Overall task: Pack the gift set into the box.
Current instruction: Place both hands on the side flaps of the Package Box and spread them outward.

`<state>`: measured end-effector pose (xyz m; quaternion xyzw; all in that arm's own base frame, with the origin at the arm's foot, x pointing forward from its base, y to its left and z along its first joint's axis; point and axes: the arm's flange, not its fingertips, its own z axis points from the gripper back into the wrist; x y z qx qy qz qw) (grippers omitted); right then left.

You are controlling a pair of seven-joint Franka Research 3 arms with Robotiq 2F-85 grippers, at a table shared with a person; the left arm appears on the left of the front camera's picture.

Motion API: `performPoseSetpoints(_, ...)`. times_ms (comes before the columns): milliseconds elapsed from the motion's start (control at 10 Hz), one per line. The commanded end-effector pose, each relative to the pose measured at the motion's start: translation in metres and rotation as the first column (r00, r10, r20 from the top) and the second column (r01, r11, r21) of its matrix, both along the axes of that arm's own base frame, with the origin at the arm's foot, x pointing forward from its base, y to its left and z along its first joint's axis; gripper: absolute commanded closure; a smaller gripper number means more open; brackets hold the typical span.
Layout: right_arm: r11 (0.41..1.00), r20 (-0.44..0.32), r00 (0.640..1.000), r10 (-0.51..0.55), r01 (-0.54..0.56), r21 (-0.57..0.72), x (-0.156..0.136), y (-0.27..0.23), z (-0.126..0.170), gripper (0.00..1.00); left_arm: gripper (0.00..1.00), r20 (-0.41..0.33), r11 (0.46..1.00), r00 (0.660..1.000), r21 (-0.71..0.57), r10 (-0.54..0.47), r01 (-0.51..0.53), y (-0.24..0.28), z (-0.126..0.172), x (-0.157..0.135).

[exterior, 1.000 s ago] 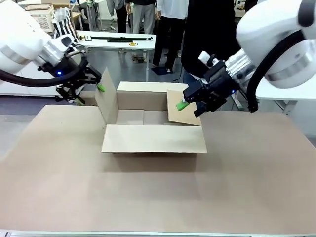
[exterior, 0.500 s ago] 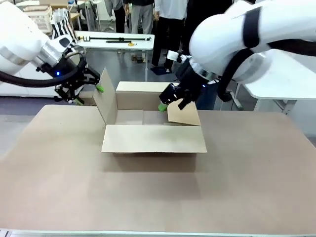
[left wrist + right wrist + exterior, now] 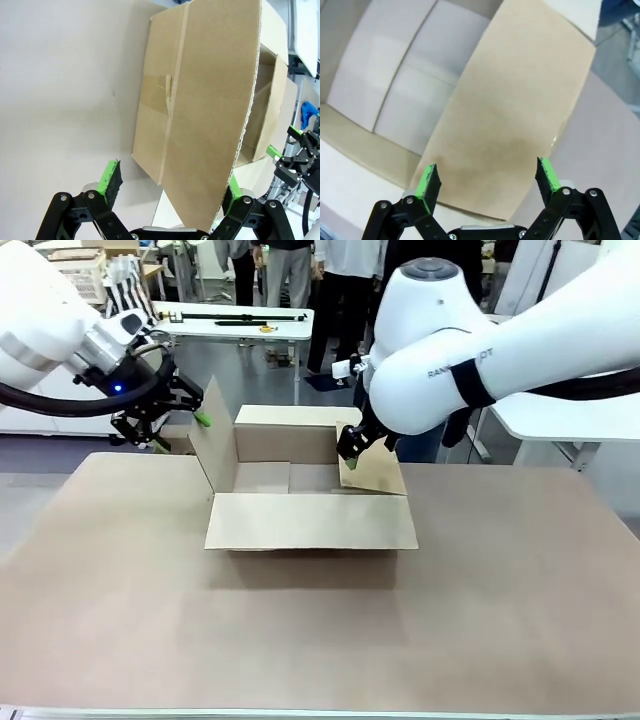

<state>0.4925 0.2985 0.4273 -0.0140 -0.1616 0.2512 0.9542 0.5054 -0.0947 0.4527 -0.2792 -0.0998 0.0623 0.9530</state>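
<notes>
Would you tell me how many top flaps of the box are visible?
4 on the box: left flap upright, far flap folded outward, right flap tilted, near flap folded outward.

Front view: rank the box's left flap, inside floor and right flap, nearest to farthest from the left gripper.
1. Left flap, upright, right at the left gripper.
2. Box floor, in the middle.
3. Right flap, far side, by the right gripper.
</notes>
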Motion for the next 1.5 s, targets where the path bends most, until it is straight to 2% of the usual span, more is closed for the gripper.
performPoseSetpoints(0, 0.999, 0.032, 0.999, -0.029, 0.030, -0.023, 0.001, 0.004, 0.006, 0.00, 0.00, -0.005, 1.000, 1.000, 0.017, 0.013, -0.013, 0.000, 0.003, 0.000)
performPoseSetpoints(100, 0.991, 0.067, 0.991, -0.117, 0.121, -0.060, 0.008, 0.010, 0.011, 0.00, 0.00, -0.005, 1.000, 1.000, 0.017, 0.013, -0.013, 0.000, 0.003, 0.000)
performPoseSetpoints(200, 0.985, 0.087, 0.986, -0.139, 0.147, -0.091, 0.014, 0.025, 0.012, 0.00, 0.00, -0.005, 1.000, 1.000, 0.017, 0.013, -0.013, 0.000, 0.003, 0.000)
performPoseSetpoints(500, 0.941, 0.099, 0.955, -0.278, 0.292, -0.173, 0.020, 0.073, 0.020, 0.00, 0.00, -0.005, 1.000, 1.000, 0.017, 0.013, -0.013, 0.000, 0.003, 0.000)
performPoseSetpoints(600, 0.923, 0.127, 0.951, -0.280, 0.303, -0.237, 0.024, 0.088, 0.014, 0.00, 0.00, -0.005, 1.000, 1.000, 0.017, 0.013, -0.013, 0.000, 0.003, 0.000)
performPoseSetpoints(700, 0.917, 0.134, 0.948, -0.289, 0.314, -0.246, 0.033, 0.100, 0.001, 0.00, 0.00, -0.005, 1.000, 1.000, 0.017, 0.013, -0.013, 0.000, 0.003, 0.000)
performPoseSetpoints(800, 0.900, 0.185, 0.935, -0.302, 0.343, -0.269, 0.043, 0.107, -0.013, 0.00, 0.00, -0.005, 1.000, 1.000, 0.017, 0.013, -0.013, 0.000, 0.003, 0.000)
performPoseSetpoints(1100, 0.867, 0.218, 0.937, -0.273, 0.338, -0.368, 0.050, 0.103, -0.053, 0.00, 0.00, -0.005, 1.000, 1.000, 0.017, 0.013, -0.013, 0.000, 0.003, 0.000)
performPoseSetpoints(1200, 0.857, 0.242, 0.931, -0.273, 0.350, -0.379, 0.052, 0.102, -0.062, 0.00, 0.00, -0.005, 1.000, 1.000, 0.017, 0.013, -0.013, 0.000, 0.003, 0.000)
performPoseSetpoints(1400, 0.839, 0.299, 0.914, -0.275, 0.380, -0.389, 0.055, 0.100, -0.059, 0.00, 0.00, -0.005, 1.000, 1.000, 0.017, 0.013, -0.013, 0.000, 0.003, 0.000)
